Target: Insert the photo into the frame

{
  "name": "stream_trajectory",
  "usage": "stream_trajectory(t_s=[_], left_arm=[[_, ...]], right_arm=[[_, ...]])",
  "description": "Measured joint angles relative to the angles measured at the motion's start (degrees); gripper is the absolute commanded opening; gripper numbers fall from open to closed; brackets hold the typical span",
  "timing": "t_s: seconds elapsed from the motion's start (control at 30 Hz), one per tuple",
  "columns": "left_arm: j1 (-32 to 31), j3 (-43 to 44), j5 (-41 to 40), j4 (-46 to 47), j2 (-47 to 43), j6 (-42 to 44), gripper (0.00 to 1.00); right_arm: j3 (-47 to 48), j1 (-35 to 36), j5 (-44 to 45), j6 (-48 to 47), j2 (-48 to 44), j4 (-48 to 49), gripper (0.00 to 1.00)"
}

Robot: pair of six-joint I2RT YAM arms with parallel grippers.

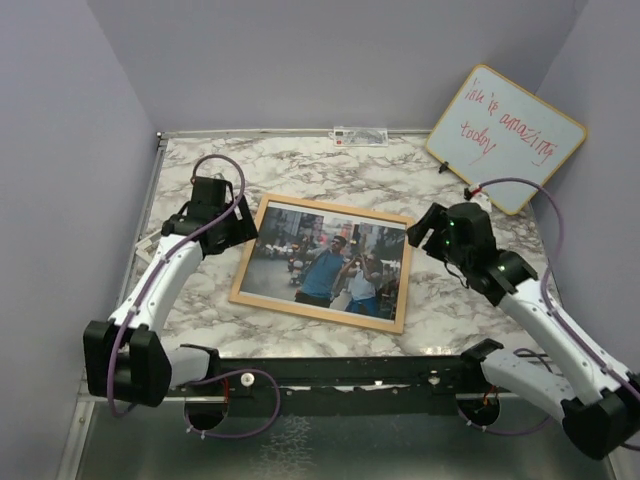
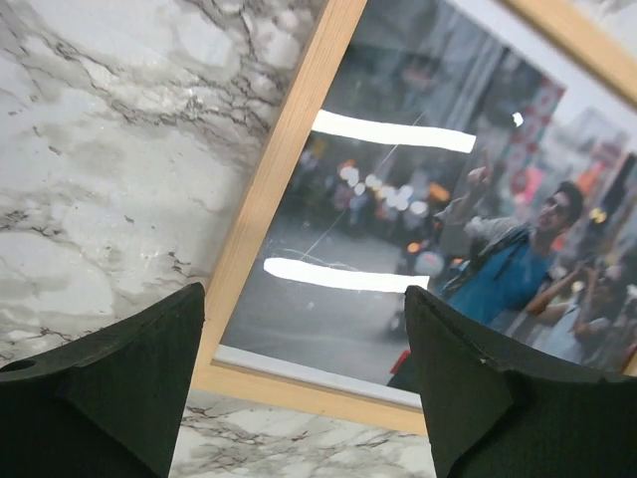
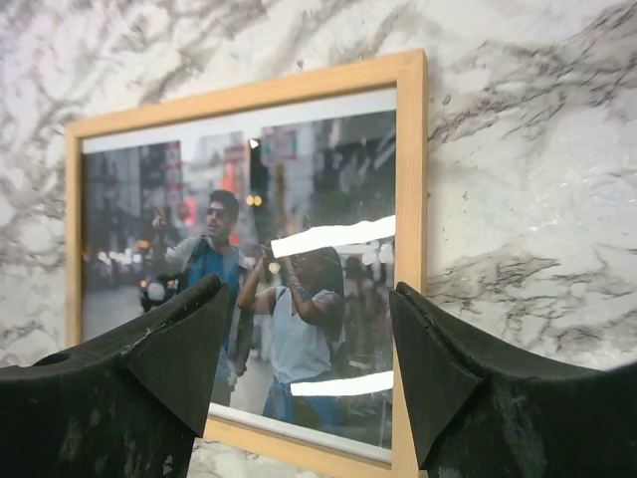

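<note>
The light wood frame (image 1: pixel 320 310) lies flat on the marble table (image 1: pixel 300 165), with the photo (image 1: pixel 328 262) of two people in a street showing inside it behind the pane. My left gripper (image 1: pixel 243 222) hovers open at the frame's left end, above its near left corner (image 2: pixel 239 383); the photo (image 2: pixel 418 269) fills about the right half of that view. My right gripper (image 1: pixel 420 232) stands open over the frame's right end, its black fingers (image 3: pixel 443 383) angled in toward the photo (image 3: pixel 249 289). Neither holds anything.
A wood-edged whiteboard (image 1: pixel 506 135) with red writing leans at the back right corner. A small white label strip (image 1: pixel 360 136) lies along the table's far edge. Grey walls close in on three sides. A black rail (image 1: pixel 340 372) runs between the arm bases.
</note>
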Motion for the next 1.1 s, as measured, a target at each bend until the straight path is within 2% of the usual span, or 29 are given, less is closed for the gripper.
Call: stream_trajectory(t_s=[0.03,0.07,0.13,0.37,0.47,0.77,1.1], left_arm=[[0.00,0.48,-0.48,-0.15,-1.99,-0.59,0.97],[0.00,0.83,-0.96,-0.26,-3.54,-1.11,0.99],[-0.02,1.53,-1.57,-0.50,-7.28,-2.29,0.99],[0.00,1.81,-3.26,-1.11,-21.07,-5.16,0.99],[0.00,1.75,-4.37,-1.46,-26.95,-6.16,0.99],[-0.02,2.67,-10.03,-2.89,-42.86,-6.84,0.99],[-0.02,7.98,-15.39,-9.94,-44.72,-7.02,0.99]], right_arm=[[0.28,0.00,0.85,-0.22,-2.82,-1.11,0.74],[0.50,0.00,1.92,-0.44,-5.66,-2.47,0.75],[1.29,0.00,4.28,-0.87,-11.23,-5.99,0.78],[8.70,0.00,13.03,-3.19,-28.24,-16.65,0.99],[11.98,-0.02,16.52,-3.61,-32.17,-20.79,1.00],[16.98,-0.02,24.48,-5.16,-36.83,-29.05,1.00],[19.98,-0.02,28.00,-9.86,-37.24,-28.48,1.00]])
